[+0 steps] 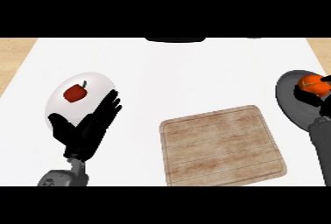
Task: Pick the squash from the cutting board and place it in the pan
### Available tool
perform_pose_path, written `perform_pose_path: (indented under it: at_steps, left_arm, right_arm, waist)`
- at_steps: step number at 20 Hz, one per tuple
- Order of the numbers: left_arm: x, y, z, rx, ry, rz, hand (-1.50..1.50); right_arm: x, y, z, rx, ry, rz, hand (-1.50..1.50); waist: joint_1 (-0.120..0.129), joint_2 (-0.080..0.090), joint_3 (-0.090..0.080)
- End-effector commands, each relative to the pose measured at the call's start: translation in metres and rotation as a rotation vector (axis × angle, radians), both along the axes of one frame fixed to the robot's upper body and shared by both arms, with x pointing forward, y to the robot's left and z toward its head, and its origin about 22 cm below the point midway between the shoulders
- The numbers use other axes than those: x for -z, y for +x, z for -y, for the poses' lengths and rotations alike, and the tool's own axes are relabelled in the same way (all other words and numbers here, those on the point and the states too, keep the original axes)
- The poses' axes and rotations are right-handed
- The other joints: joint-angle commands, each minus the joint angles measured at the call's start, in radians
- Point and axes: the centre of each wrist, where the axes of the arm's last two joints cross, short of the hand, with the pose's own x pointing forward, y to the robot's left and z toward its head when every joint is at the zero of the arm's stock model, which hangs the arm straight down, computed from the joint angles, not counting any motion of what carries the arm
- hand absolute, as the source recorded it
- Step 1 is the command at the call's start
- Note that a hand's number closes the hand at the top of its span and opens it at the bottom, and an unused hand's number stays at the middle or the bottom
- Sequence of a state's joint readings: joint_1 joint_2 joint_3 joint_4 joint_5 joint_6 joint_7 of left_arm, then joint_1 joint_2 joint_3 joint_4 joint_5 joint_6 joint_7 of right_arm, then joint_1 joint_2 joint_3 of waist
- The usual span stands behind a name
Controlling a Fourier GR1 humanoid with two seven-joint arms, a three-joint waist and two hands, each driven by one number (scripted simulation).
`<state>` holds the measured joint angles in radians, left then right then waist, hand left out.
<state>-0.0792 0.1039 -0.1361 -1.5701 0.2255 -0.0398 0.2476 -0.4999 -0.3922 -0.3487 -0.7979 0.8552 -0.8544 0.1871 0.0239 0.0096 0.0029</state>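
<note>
An orange squash (314,84) is over the grey pan (289,101) at the right edge of the head view. My right hand (306,96) is curled round it from below, with the forearm rising from the lower right. Part of the squash is hidden by the fingers. The wooden cutting board (222,145) lies at centre right with nothing on it. My left hand (89,127) stands open at the lower left, fingers up, holding nothing.
A white plate (97,85) with a red bell pepper (75,92) on it sits at the left, partly behind my left hand. A dark object (175,40) shows at the counter's far edge. The wooden floor shows at both top corners.
</note>
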Motion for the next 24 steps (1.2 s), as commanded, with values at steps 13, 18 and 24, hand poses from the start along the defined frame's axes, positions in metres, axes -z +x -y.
perform_pose_path:
  at_steps: [13, 18, 24]
  left_arm:
    - [-0.007, 0.009, 0.015, 0.048, -0.001, 0.037, 0.00]
    - [0.005, 0.006, 0.004, 0.047, -0.013, 0.026, 0.00]
    - [0.004, 0.005, -0.006, 0.002, -0.009, 0.011, 0.00]
  right_arm:
    - [0.008, -0.025, 0.090, 0.090, 0.170, -0.287, -1.50]
    - [0.025, -0.031, 0.081, 0.006, 0.249, -0.147, -1.50]
    - [0.000, -0.024, 0.092, -0.071, 0.363, 0.199, -1.50]
  waist:
    - [0.045, 0.020, 0.004]
    - [0.033, 0.020, 0.008]
    - [0.011, 0.010, 0.009]
